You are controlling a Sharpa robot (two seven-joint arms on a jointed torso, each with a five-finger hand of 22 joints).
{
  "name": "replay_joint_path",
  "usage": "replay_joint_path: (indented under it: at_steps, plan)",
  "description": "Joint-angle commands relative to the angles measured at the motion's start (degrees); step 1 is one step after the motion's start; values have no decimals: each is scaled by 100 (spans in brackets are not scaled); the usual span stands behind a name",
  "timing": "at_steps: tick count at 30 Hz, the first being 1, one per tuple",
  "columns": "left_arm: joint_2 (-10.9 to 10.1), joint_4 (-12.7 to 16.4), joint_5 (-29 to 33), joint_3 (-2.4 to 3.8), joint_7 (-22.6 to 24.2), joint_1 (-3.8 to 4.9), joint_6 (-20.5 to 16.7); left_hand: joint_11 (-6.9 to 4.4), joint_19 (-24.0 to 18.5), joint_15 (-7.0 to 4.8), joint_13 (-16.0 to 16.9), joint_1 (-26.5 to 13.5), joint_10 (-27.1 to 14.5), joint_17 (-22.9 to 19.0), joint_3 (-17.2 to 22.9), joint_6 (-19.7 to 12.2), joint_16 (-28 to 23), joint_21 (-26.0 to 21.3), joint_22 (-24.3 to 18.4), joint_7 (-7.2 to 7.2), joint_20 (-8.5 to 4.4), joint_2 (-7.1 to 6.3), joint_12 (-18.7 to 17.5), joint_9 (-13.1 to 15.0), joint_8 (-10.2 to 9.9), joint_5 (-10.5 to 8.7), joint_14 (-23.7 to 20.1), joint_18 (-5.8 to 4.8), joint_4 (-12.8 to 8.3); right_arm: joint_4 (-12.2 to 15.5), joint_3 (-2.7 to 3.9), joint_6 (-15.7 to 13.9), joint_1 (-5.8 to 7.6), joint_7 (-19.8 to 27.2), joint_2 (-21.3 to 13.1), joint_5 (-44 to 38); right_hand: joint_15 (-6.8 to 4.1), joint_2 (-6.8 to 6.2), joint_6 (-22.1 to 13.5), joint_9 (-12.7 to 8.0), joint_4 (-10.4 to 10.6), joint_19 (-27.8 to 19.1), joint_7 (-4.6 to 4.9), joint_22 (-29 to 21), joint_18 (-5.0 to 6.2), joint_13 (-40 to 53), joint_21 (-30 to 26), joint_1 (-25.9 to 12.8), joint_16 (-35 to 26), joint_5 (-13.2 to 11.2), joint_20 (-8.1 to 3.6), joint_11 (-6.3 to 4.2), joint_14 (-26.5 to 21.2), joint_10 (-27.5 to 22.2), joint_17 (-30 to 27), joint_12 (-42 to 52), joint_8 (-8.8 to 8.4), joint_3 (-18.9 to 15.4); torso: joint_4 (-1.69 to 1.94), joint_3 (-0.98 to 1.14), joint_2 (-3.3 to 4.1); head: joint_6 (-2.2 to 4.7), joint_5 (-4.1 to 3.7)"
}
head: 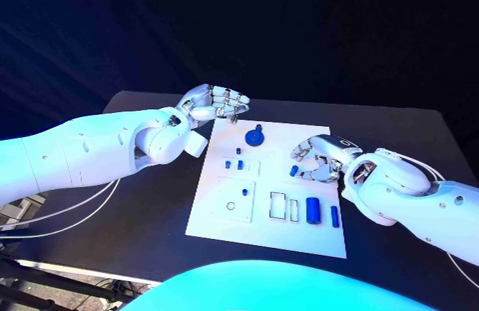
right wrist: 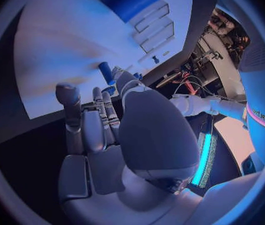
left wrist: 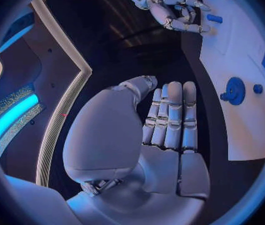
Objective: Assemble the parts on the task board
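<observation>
**Early going on the board: most parts loose, right hand closing on a small blue peg**

Left side first: the left hand (head: pixel 214 104) hovers over the black table (head: pixel 140 207) at the far left corner of the task board (head: pixel 225 224). In its own wrist view the fingers (left wrist: pixel 173 116) lie straight and pressed side by side, thumb tucked alongside, nothing in the palm. From the head camera they look more folded, but nothing is held either way.

Onto the board itself. Near the far edge sits a round blue gear-like part (head: pixel 255 138), apparently seated with a small knob just beyond it. Below it, two little blue pegs (head: pixel 234 164) stand in a small square block. Nearer the robot, a square plate with a round hole (head: pixel 232 201) looks unfilled, and two upright rectangular slots (head: pixel 278 206) beside it look empty too. To their right a fat blue cylinder (head: pixel 313 210) and a slimmer blue bar (head: pixel 336 217) lie flat on the board, seemingly waiting. So by my read, most of the assembly is still ahead.

Over to the right edge: the right hand (head: pixel 321 160) is curled over the board, fingers still apart, only the thumb tip at a short blue peg (head: pixel 295 170). Whether the thumb is touching it or only near it, I cannot tell.
</observation>
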Motion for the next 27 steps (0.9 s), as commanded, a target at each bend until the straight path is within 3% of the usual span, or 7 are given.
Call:
replay_joint_path:
  at_steps: [1,8,14,19,22,27]
  plan:
    - [7,6,-26,4,27,6,104,5,-2,15,5,7,-43,-5,14,-34,-31,-22,-9,4,39,50,18,-5,-23,1,-41,75,-32,-45,-9,356,-8,-24,43,-72,-22,9,48,-10,45,48,-12,25,-94,4,43,63,30,29,-8,-30,57,60,18,63,-19,37,4,-4,-1,0,4]
    - [7,7,-28,4,24,6,105,5,-2,15,5,7,-43,-5,14,-34,-31,-22,-9,4,39,50,18,-5,-23,1,-41,75,-32,-87,-31,367,-27,-46,128,-132,-60,8,197,-44,164,197,-22,223,-139,-10,266,112,82,47,-44,-68,89,349,73,250,13,333,-2,-1,2,0,18]
    - [8,7,-28,4,22,6,110,5,-2,15,5,7,-43,-5,14,-34,-31,-22,-9,4,39,50,18,-5,-23,1,-41,75,-32,-96,-39,320,-37,-56,154,-160,-146,-90,503,-53,319,327,-96,461,-184,-13,515,89,180,-50,-117,-173,134,932,211,296,108,1035,-9,-3,-6,0,20]
    - [9,8,-32,4,11,7,121,5,-1,15,8,7,-48,-9,11,-34,-28,-23,-9,4,41,57,25,-5,-19,1,-40,75,-35,-96,-43,264,-43,-70,170,-165,-205,-132,662,-16,366,371,-152,550,-200,21,599,1,224,-36,-168,-250,154,1234,280,330,200,1300,-7,-2,-4,0,14]
    - [10,7,-36,4,7,7,125,5,-1,15,8,7,-48,-9,11,-34,-28,-23,-9,4,41,57,25,-5,-19,1,-40,75,-35,-100,-46,185,-49,-130,183,-204,-253,-91,785,36,358,396,-207,597,-207,57,639,-35,242,-17,-209,-307,162,1394,306,356,302,1452,-5,-1,-3,0,14]
    - [11,6,-38,4,3,7,125,5,-1,15,8,7,-48,-9,11,-34,-28,-23,-9,4,41,57,25,-5,-19,1,-40,75,-35,-107,-48,-16,-59,-267,189,-299,-324,131,914,167,178,442,-274,692,-224,135,718,40,278,-361,-278,-386,181,1585,367,381,498,1870,-3,-1,-2,0,7]
